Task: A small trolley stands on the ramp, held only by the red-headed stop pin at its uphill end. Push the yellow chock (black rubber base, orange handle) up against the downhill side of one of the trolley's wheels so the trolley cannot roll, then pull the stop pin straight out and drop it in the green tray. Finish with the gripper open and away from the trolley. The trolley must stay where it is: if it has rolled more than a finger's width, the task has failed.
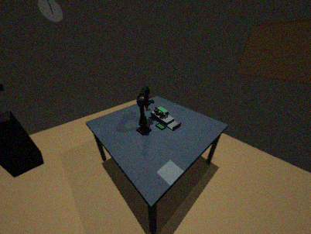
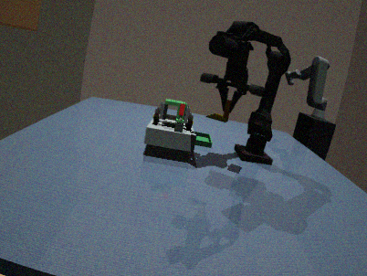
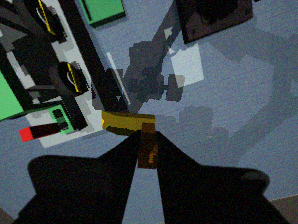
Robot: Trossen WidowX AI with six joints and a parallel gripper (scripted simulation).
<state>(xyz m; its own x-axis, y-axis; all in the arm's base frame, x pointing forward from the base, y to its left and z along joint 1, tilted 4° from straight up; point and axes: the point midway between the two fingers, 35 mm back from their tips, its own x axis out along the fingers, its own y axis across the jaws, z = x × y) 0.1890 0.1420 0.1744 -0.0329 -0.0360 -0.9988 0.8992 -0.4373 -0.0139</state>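
Seen from the wrist: black two-fingered pincer (image 3: 148,150) nearly closed on the orange handle (image 3: 148,146) of the yellow wedge-shaped chock (image 3: 127,122), carried in the air above the blue counter (image 3: 225,115). Just left of the chock, the grey ramp (image 3: 92,112) with the small trolley's black, yellow-marked wheels (image 3: 72,79). Red-headed stop pin (image 3: 35,132) seated at the ramp's lower-left end. Flat green tray (image 3: 102,10) lying on the counter at the top edge. From outside: black arm (image 2: 265,91) arched over, chock (image 2: 221,114) hanging beyond the ramp (image 2: 169,137).
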